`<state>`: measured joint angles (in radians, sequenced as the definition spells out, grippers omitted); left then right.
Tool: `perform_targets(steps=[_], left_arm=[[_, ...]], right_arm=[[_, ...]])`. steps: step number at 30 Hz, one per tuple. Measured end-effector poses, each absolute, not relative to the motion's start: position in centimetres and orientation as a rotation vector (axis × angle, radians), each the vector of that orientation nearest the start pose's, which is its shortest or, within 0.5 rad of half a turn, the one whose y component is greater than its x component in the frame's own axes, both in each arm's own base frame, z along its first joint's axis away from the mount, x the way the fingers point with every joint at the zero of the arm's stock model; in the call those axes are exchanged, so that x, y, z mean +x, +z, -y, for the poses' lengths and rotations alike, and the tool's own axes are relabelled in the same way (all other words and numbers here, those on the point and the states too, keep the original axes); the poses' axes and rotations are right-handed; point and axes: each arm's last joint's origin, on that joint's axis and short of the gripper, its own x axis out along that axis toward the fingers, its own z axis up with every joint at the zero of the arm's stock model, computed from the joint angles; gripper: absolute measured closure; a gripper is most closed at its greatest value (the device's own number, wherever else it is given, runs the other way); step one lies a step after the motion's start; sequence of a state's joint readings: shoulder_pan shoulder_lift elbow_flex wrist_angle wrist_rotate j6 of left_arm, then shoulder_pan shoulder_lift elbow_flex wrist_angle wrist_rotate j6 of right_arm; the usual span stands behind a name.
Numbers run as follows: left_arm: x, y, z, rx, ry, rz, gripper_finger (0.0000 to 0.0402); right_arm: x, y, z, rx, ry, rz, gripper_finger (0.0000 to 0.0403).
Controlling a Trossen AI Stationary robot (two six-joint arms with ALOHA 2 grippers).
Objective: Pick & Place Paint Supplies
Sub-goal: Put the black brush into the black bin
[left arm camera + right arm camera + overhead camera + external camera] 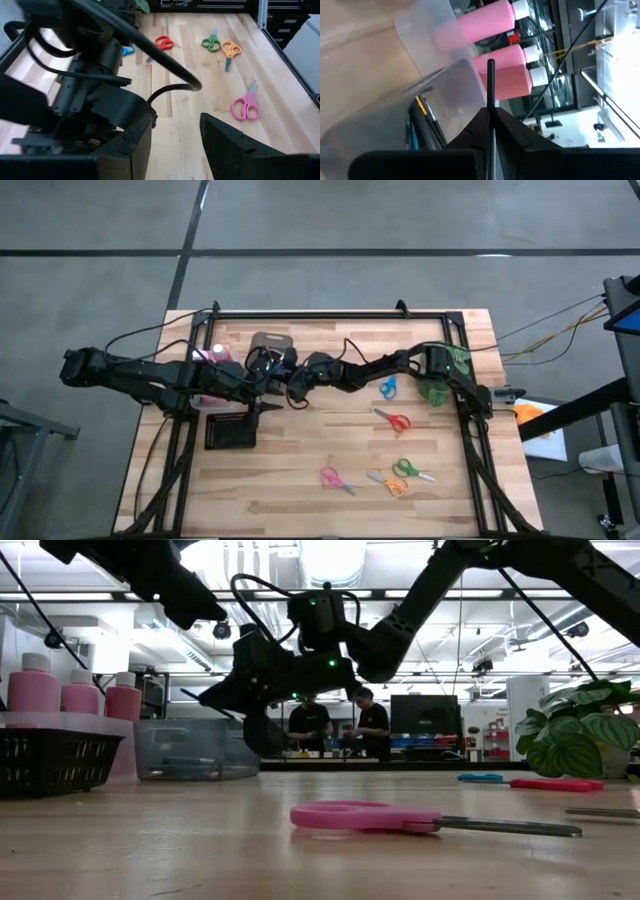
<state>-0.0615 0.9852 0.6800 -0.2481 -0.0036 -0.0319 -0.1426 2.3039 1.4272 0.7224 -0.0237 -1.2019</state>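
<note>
My right gripper (pixel 491 120) pinches thin black brush (pixel 490 82), poised over clear bin (pixel 440 95) beside pink bottles (pixel 485 25). Brush looks light, stiff, slippery; I'd grip mid-handle. Left gripper (pixel 175 135) part open, empty, near black basket (pixel 229 427).
</note>
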Motion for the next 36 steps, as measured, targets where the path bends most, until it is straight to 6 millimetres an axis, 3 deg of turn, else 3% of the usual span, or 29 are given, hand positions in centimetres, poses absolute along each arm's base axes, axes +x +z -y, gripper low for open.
perform_targets(steps=[14,36], left_arm=[[20.7,25.5,1.3,-0.013,-0.047,-0.568,0.0236],[20.7,25.5,1.3,-0.012,-0.048,-0.574,0.0236]], right_arm=[[49.8,13.8,8.1,-1.208,0.152,-0.271,0.0385],[49.8,13.7,8.1,-1.202,0.166,-0.279,0.0385]])
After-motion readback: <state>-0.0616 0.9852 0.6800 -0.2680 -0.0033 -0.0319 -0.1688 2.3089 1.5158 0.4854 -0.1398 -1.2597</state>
